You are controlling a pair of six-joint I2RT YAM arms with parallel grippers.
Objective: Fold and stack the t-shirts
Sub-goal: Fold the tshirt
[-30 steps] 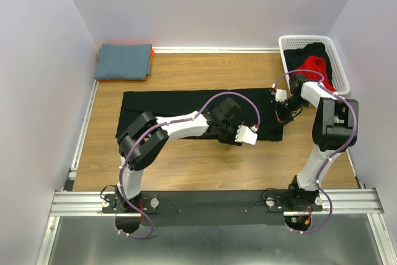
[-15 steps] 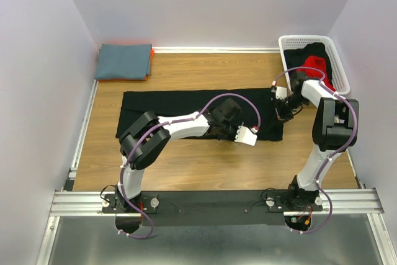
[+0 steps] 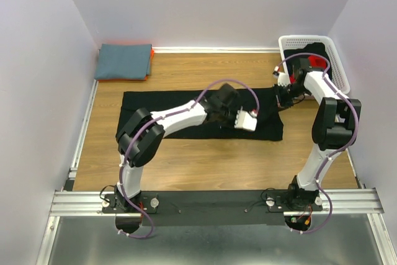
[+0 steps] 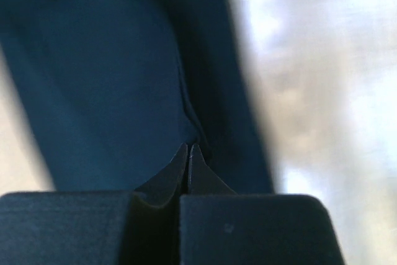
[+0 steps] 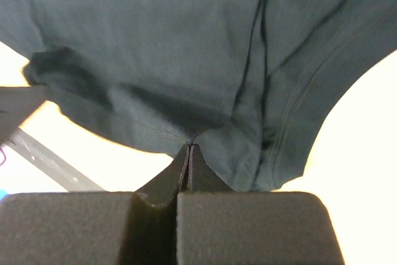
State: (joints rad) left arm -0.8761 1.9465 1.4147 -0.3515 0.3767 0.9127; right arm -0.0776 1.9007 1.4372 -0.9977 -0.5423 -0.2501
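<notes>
L arm [image 3: 180, 113] runs low from near-left base, elbow bent, forearm stretched right over black t-shirt [image 3: 149, 100]. L gripper [image 4: 188, 153]: tips pinched together on a small fold of the cloth. R arm [image 3: 335, 125] stands tall by right wall, forearm angled left to shirt's far-right corner. R gripper [image 5: 189, 150]: tips tight on fabric, cloth held up w/ light behind it. Shirt lies spread left-right mid-table [image 3: 205, 69], near edge straight, right end near white basket [image 3: 338, 60]. Bare wood near & far of shirt. Folded grey-blue stack [image 3: 124, 60] in far-left corner, well apart.
</notes>
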